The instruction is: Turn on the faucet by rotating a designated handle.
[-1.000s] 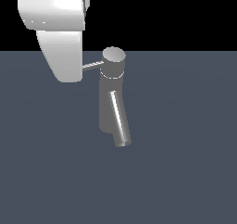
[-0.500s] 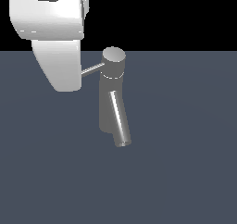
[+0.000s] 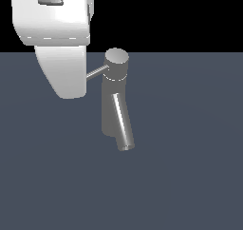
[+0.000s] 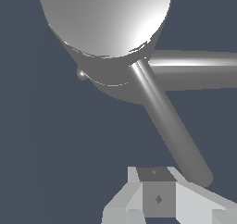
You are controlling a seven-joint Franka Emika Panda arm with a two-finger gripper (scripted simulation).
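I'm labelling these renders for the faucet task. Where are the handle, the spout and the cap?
handle point(image 3: 97, 72): exterior view, middle of the thin rod.
spout point(image 3: 122, 123): exterior view, midway along the slanted tube.
cap point(image 3: 116, 56): exterior view, flat round top.

The faucet point(image 3: 114, 108) is grey metal and stands upright on a dark surface, its round flat-topped cap point(image 3: 116, 62) above a cylindrical body. A thick tubular spout point(image 3: 122, 124) slants downward from the body. The handle point(image 3: 97, 72), a thin straight rod, sticks sideways from the cap toward the exterior view's left.
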